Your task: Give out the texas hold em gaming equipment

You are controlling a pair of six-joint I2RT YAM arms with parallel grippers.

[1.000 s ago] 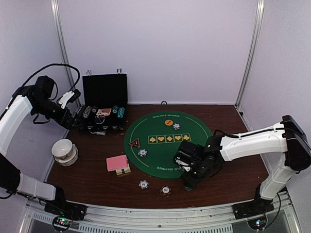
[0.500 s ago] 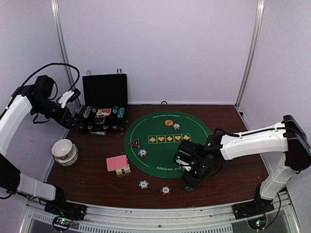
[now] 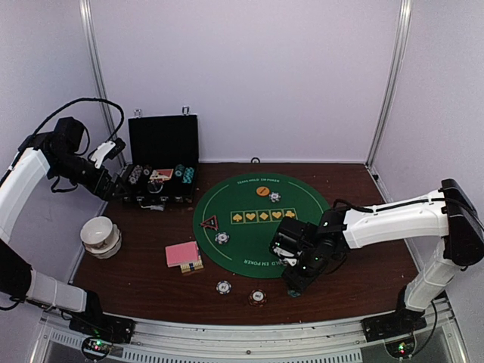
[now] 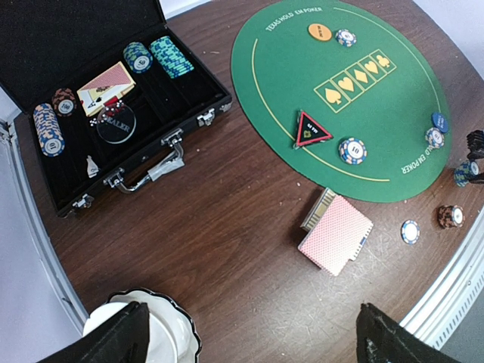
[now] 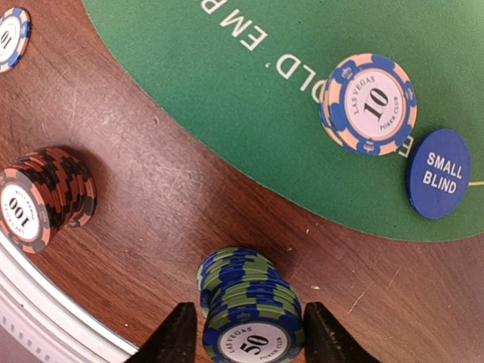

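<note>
The green-and-blue striped poker chip stack (image 5: 249, 302) is bracketed by the right pincer (image 5: 251, 336), gripped or freed cannot be told, a blue-and-peach chip pile (image 5: 370, 102) is laid beyond it, and teal chips (image 4: 170, 57) are left in the black hinged case (image 4: 76, 38) ahead of the wide-open left pincer (image 4: 253, 336)

Bare table (image 5: 166, 189) (narrow) between two chip stacks (image 5: 45, 200)

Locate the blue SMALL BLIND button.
Right wrist view, right side: the blue SMALL BLIND button lies on the green mat near its edge, right beside the 10 chip stack.
</note>
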